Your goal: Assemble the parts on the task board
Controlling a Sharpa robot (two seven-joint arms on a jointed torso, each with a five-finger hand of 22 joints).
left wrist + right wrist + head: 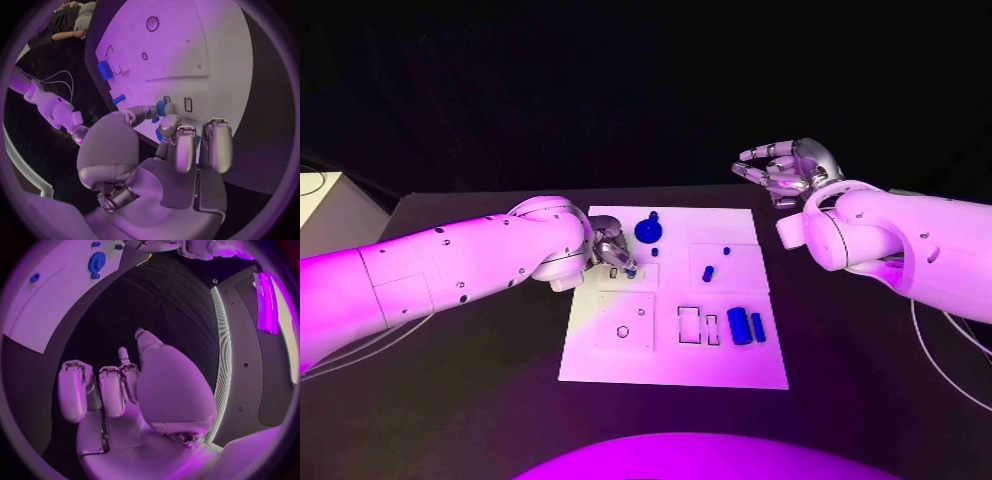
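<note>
Pinching a small blue part [161,107] over the task board [675,362], left hand [610,250] fingers closed, right hand [788,170] fingers loosely apart, empty.

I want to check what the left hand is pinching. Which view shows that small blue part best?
The left wrist view: the small blue part sits pinched at the left hand's fingertips, close over the task board. The head view shows just a blue speck under the hand. I cannot make it out in the right wrist view.
</note>
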